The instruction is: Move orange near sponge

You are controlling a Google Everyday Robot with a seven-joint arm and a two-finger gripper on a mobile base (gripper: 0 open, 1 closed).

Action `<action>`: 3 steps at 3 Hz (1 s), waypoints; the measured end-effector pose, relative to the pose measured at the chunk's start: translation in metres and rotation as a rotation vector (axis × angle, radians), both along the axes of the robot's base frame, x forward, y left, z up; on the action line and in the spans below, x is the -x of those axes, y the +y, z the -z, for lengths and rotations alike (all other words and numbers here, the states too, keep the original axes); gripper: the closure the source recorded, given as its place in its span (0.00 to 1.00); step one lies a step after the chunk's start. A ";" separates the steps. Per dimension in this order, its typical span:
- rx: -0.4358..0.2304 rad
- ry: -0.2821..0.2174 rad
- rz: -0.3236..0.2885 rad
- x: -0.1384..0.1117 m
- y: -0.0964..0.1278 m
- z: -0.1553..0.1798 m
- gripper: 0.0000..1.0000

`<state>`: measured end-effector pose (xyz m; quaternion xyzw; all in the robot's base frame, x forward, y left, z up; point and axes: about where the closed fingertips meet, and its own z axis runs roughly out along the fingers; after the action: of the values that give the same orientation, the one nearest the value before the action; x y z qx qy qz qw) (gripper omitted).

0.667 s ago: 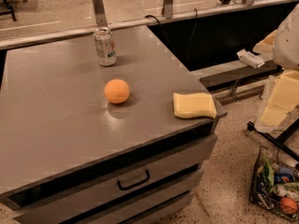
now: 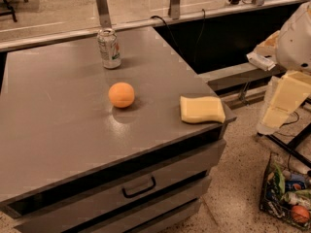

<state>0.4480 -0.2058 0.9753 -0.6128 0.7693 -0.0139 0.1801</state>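
Observation:
The orange [image 2: 121, 94] is round and light orange. It rests on the grey counter [image 2: 58, 130] near its middle. The pale-yellow sponge [image 2: 202, 109] with wavy sides lies flat at the counter's right front corner, about a sponge's width to the right of the orange. My gripper [image 2: 281, 108] hangs off the counter's right side, over the floor. It is to the right of the sponge and apart from it, and it holds nothing that I can see.
A drink can [image 2: 109, 48] stands upright at the back of the counter, behind the orange. Drawers with a handle [image 2: 139, 187] are below the counter's front edge. A basket [image 2: 286, 193] of packaged items sits on the floor at the lower right. A railing runs behind the counter.

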 end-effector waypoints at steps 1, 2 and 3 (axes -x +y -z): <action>-0.079 -0.020 -0.079 -0.043 0.038 0.002 0.00; -0.130 -0.042 -0.158 -0.090 0.083 0.003 0.00; -0.153 -0.070 -0.210 -0.126 0.122 0.004 0.00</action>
<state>0.5742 -0.0842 0.9710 -0.6737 0.6928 0.0422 0.2537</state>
